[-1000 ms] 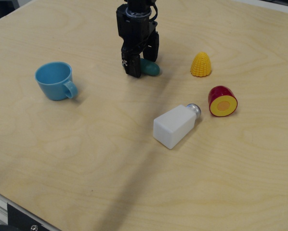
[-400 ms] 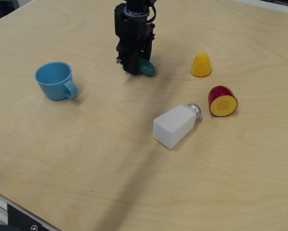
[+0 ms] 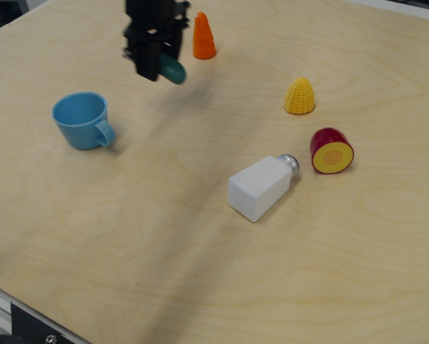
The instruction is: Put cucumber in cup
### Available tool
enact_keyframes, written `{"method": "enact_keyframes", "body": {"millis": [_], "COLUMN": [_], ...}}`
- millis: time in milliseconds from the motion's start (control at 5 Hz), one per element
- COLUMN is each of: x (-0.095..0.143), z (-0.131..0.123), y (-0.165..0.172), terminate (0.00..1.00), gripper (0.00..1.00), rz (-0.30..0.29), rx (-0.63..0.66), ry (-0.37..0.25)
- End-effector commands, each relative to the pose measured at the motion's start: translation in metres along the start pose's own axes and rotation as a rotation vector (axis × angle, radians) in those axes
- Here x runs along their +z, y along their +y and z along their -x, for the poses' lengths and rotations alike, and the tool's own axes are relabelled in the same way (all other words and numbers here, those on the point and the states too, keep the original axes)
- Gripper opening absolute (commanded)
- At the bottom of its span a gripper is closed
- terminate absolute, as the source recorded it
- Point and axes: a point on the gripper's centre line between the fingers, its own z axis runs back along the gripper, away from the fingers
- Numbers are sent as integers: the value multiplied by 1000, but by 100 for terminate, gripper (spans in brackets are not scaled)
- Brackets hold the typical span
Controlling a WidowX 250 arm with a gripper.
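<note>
The black gripper [image 3: 156, 66] is at the top left of centre, raised above the table. It is shut on the dark teal-green cucumber [image 3: 174, 70], whose right end sticks out past the fingers. The light blue cup [image 3: 82, 119] stands upright on the table at the left, its handle toward the right front. The gripper with the cucumber is up and to the right of the cup, apart from it.
An orange carrot cone [image 3: 203, 36] stands just right of the gripper. A yellow corn [image 3: 299, 96], a red and yellow round piece [image 3: 331, 150] and a white salt shaker lying on its side [image 3: 261, 187] are on the right half of the wooden table [image 3: 128, 236].
The gripper closed on the cucumber, lifted it off the table and carried it left and back toward the cup. The carrot, hidden before, now shows.
</note>
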Motion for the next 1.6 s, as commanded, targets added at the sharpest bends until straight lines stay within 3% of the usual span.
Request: {"method": "enact_keyframes", "body": {"millis": [0,200,400,600,1000,1400], "x": [45,37,26,19,6,-5], "z": [-39,-40,-43,-57,-58,-57], "y": [44,58,65,69,61,57], "terminate": [0,0,0,0,0,0], "gripper": [0,0,0,0,0,0], "rz": [25,21,-15,-22,-40,-28], "rx": [14,-56,-56,-30,-33,-16], "ry": [-77,-102,-178,-196,-228,-219]}}
